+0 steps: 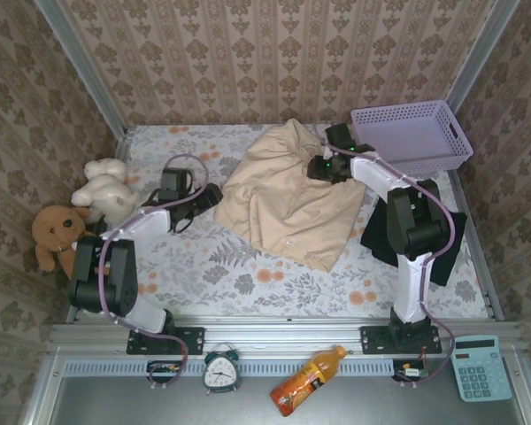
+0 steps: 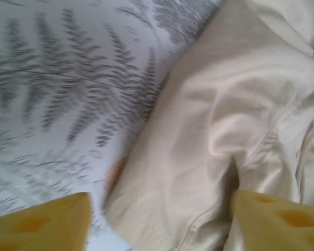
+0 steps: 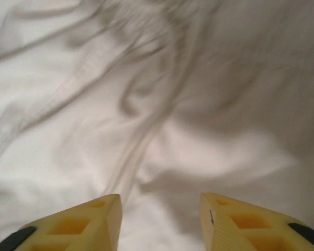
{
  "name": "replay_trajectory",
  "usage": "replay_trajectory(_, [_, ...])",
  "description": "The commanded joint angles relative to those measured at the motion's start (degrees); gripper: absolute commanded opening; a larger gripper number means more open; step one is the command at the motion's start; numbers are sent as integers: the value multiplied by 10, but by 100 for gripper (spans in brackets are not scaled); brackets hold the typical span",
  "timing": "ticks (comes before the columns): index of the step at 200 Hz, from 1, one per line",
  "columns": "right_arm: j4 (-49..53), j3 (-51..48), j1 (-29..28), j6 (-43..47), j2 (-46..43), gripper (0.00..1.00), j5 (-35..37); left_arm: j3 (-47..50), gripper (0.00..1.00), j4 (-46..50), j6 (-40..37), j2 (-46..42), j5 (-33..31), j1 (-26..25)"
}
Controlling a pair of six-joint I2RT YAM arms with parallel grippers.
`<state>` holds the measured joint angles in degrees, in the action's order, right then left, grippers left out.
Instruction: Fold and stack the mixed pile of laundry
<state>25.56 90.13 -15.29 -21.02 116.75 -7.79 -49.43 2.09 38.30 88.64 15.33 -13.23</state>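
Beige garment lies crumpled mid-table toward the far edge, black T-shirt at the right edge; left gripper at the beige hem and right gripper over its folds, both with jaws parted and empty, may on closing pinch extra layers and bunch the cloth.
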Motion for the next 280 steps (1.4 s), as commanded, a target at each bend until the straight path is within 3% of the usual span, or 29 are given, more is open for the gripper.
replay_trajectory(1, [17, -8, 17, 15, -10, 38, 23, -46, 44, -38, 3, 41, 35, -36])
replay_trajectory(15, [48, 2, 22, 15, 7, 39, 42, -64, 30, -49, 6, 81, 33, -51])
replay_trajectory(31, [71, -6, 22, 20, 14, 44, 67, -75, 29, -73, 27, 133, 45, -54])
replay_trajectory(74, [106, -48, 23, 2, 1, 42, 79, -130, 33, -65, 51, 233, 48, -38])
replay_trajectory(135, [73, -168, -41, -51, -64, 44, -49, -311, 34, 69, -4, 348, 44, 8])
replay_trajectory(170, [-26, -216, -99, -149, -94, 44, -158, -465, 33, 157, -48, 428, 33, 13])
replay_trajectory(200, [-79, -203, -128, -172, -102, 47, -246, -614, 41, 217, -81, 483, 44, 33])
replay_trajectory(244, [-1, -181, -65, -98, -173, 51, -161, -707, 64, 313, -162, 435, 55, 40])
replay_trajectory(261, [33, -175, -33, -53, -180, 52, -91, -660, 70, 312, -163, 382, 67, 36])
replay_trajectory(280, [70, -158, -6, -13, -165, 52, -14, -555, 70, 270, -142, 309, 86, 21])
